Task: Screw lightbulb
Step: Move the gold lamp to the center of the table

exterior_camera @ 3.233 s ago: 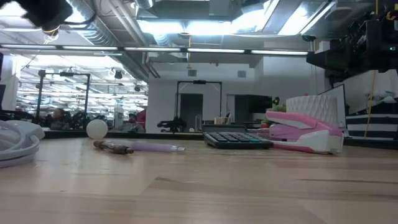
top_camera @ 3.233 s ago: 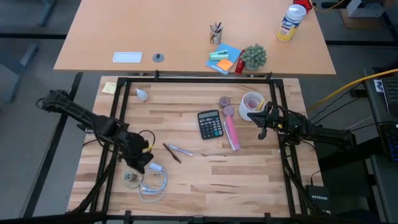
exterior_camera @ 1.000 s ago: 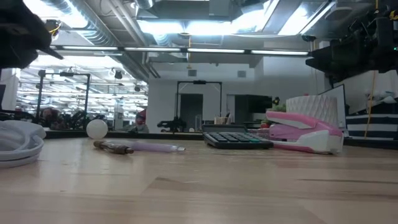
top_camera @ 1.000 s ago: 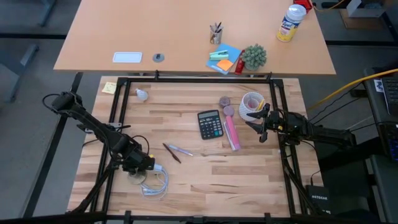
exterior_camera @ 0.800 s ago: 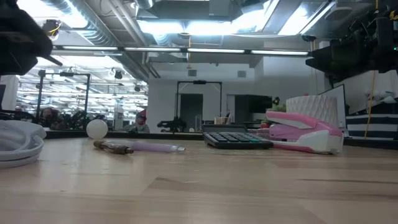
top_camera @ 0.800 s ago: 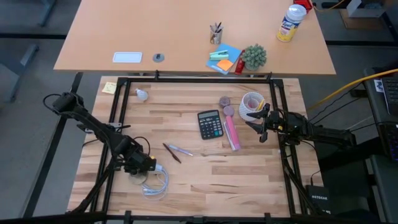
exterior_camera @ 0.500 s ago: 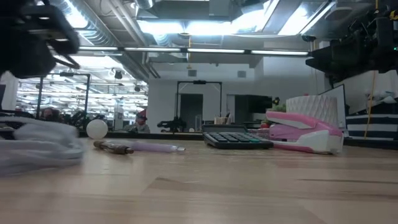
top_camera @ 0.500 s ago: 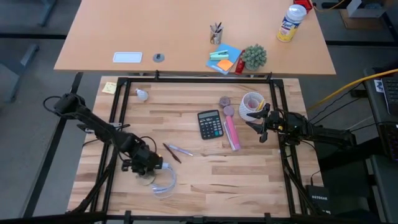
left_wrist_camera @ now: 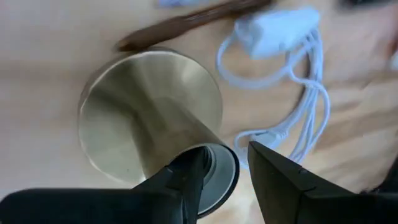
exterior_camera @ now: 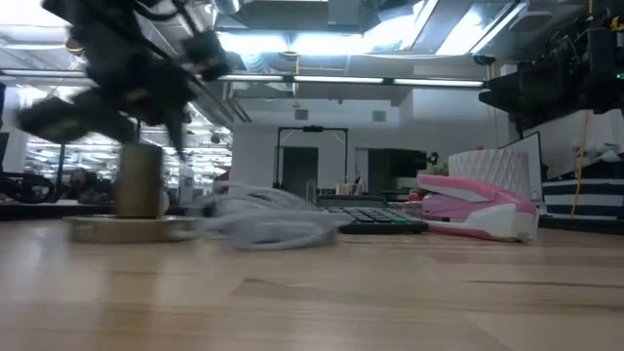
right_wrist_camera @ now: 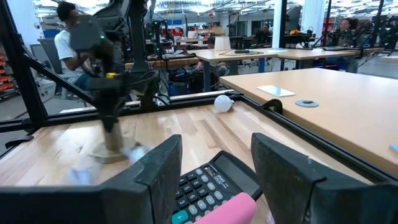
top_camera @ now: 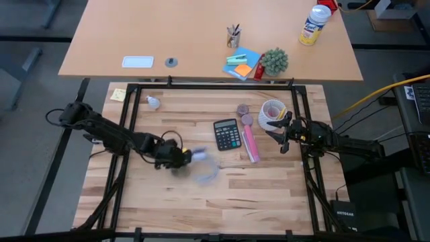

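Observation:
The lightbulb (top_camera: 154, 103), small and frosted white, lies on its side at the table's far left, also seen in the right wrist view (right_wrist_camera: 222, 102). A brass lamp holder (left_wrist_camera: 149, 106) with a round base disc and a looped white cord (top_camera: 205, 168) is left of the table's middle. My left gripper (top_camera: 173, 158) is part open at its top. In the low view the holder (exterior_camera: 139, 190) hides the bulb. My right gripper (top_camera: 282, 134) hangs open at the table's right, near the white woven cup, touching nothing. My left gripper has one finger in the open upper end of the holder's socket tube (left_wrist_camera: 221, 180) and the other outside it, coming from above and pointing down. The holder stands upright, its base disc (exterior_camera: 127, 230) down at the table top. The cord (left_wrist_camera: 292, 81) trails slack beside it.
A calculator (top_camera: 227, 134) and a pink stapler (top_camera: 250, 144) lie right of the holder, a white woven cup farther right. A brown pen (left_wrist_camera: 186, 22) lies just beyond the base. Black frame rails (top_camera: 215, 85) border the table. A person sits beyond the table (right_wrist_camera: 65, 43).
My left gripper has moved from the near left corner toward the table's middle, rightward and toward the far edge, with its fingers now part open. The lamp holder has gone along with it, upright, and the white cord has been dragged after it across the wood.

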